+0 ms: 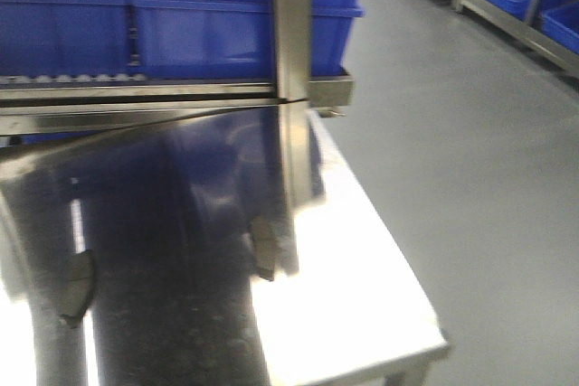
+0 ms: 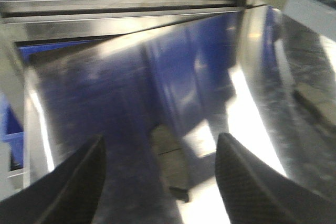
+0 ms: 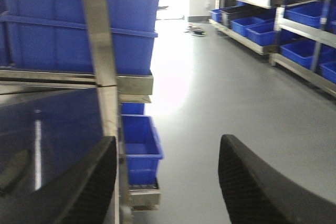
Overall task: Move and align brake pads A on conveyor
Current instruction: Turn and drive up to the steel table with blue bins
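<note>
Likely approach step: left gripper (image 2: 161,139), fingers wide and empty, hovers above a brake pad (image 2: 169,156) at lower centre on the steel desk (image 2: 105,93); right gripper (image 3: 168,139) equally wide. Next move: descend and close on it

Left pincer (image 2: 160,148), right pincer (image 3: 168,148): both agape

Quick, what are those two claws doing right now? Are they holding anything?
Left gripper: open, holding nothing.
Right gripper: open, holding nothing.
</note>
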